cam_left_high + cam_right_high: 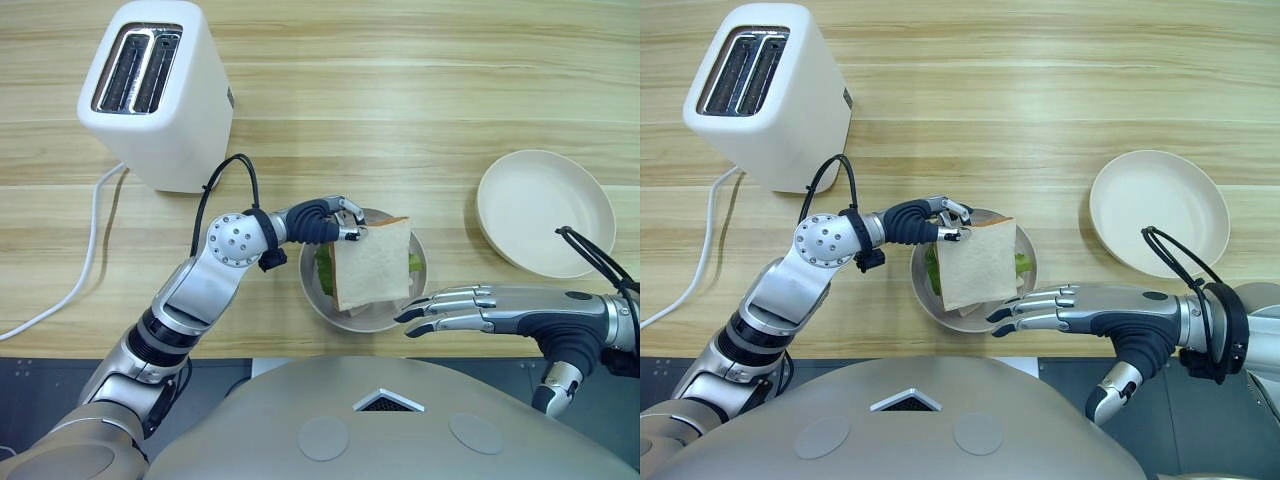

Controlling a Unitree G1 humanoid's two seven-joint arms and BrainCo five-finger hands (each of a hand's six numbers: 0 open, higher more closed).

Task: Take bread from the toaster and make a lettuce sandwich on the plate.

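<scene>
You have a desk (400, 80) of pale wood with visible grain and a matt finish. The toaster (190, 110) has a smooth white casing with a slight sheen. The bread slice (372, 265) looks dry and finely porous, over a smooth grey plate (370, 318). The cream plate (545, 210) is matt. Your left robot hand (335, 218) and right robot hand (455, 305) show silvery metal with black rubbery covers.

No legible txt, labels or nos., incl. on toaster (160, 100).

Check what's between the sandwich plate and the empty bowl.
Just bare table between the plate and the empty bowl, clear in both eye views. The right hand sits nearer the robot, outside that gap.
</scene>
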